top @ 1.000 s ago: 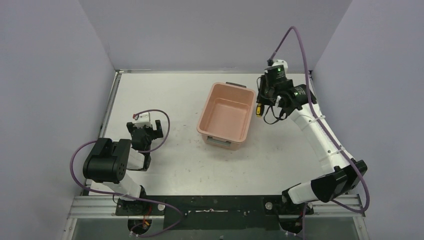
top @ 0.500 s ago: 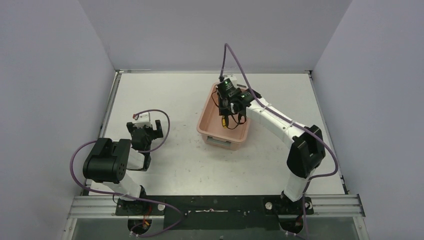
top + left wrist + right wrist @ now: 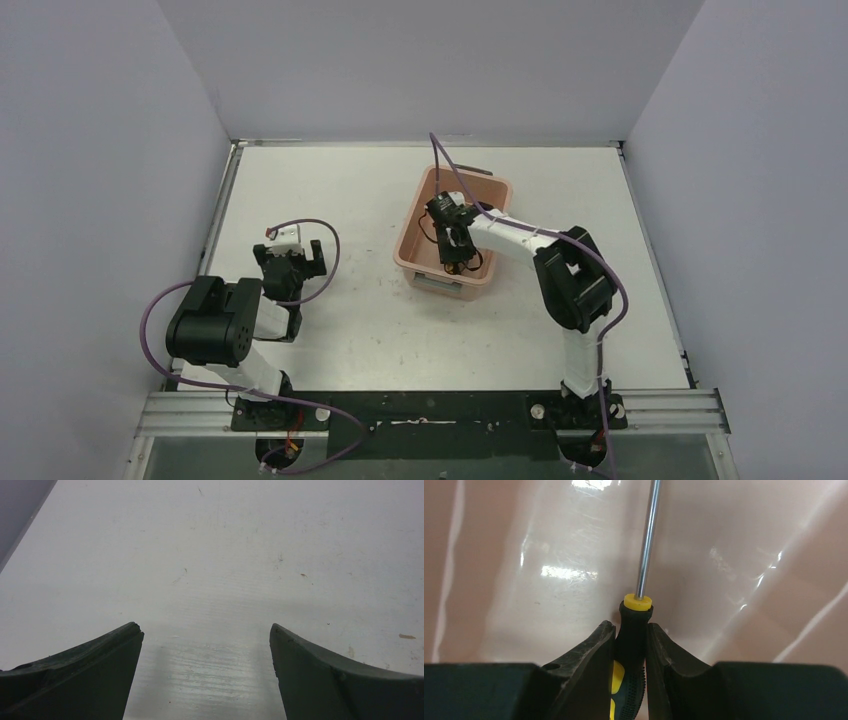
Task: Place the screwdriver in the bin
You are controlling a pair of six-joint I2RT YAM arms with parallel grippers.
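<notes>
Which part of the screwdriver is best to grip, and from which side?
Grip the screwdriver by its handle, from above, a finger each side, as the right hand does: it is thick and textured, the shaft thin and smooth.

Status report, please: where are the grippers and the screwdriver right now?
Right gripper shut on the screwdriver, inside the bin. Left gripper open, empty, over the table. Nothing in the way.

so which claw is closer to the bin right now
Right. The right claw is inside the bin, shut on the screwdriver by its handle. The left claw is open over the table, well off to the bin's left.
</notes>
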